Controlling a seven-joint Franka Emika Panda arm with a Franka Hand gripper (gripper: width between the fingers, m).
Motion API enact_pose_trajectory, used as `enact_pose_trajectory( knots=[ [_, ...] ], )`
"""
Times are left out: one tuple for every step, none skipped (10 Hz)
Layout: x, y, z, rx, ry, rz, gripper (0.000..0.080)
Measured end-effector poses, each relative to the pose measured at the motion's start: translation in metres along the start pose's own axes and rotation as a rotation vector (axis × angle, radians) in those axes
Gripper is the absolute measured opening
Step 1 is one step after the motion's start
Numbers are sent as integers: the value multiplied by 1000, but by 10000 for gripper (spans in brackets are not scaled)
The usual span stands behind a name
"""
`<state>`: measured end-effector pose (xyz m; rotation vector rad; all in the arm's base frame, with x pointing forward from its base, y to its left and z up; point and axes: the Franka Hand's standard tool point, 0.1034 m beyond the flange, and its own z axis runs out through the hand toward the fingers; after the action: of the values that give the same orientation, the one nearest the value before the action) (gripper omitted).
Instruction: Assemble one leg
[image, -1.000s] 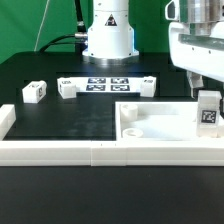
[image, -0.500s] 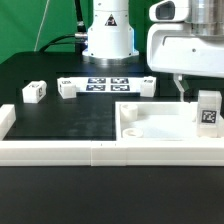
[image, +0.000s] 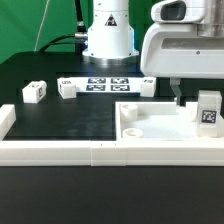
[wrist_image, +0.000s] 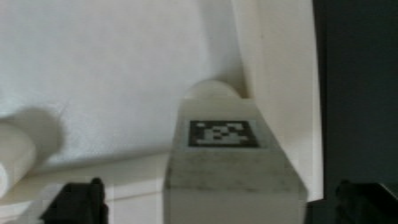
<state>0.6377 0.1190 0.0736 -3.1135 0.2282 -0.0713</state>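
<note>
A white leg (image: 208, 108) with a black-and-white tag stands upright on the right end of the large white panel (image: 150, 128). My gripper (image: 180, 93) hangs just above the panel, over this leg. In the wrist view the same leg (wrist_image: 222, 150) lies ahead between the two dark fingertips (wrist_image: 80, 203), which stand wide apart. The gripper (wrist_image: 217, 208) is open and holds nothing.
Two more loose legs (image: 33, 91) (image: 67, 88) lie at the left on the black table. The marker board (image: 105, 83) lies before the robot base, with a white block (image: 148, 82) at its right end. A low white wall (image: 60, 150) runs along the front.
My gripper has turned in place over the standing leg. The leg and the other parts have not moved.
</note>
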Motion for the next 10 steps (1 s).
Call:
enact_pose_trajectory(
  knots=[
    [0,0,0,0,0,1,609],
    [0,0,0,0,0,1,471],
    [0,0,0,0,0,1,318],
    [0,0,0,0,0,1,318],
    [0,0,0,1,0,15,291],
    [0,0,0,0,0,34,291],
    [0,0,0,1,0,50,291],
    [0,-1,0,2,-1,116,291],
    [-1,-2,0,5,-1,253,291],
    [-1,-2,1,8,4,354,291]
  ],
)
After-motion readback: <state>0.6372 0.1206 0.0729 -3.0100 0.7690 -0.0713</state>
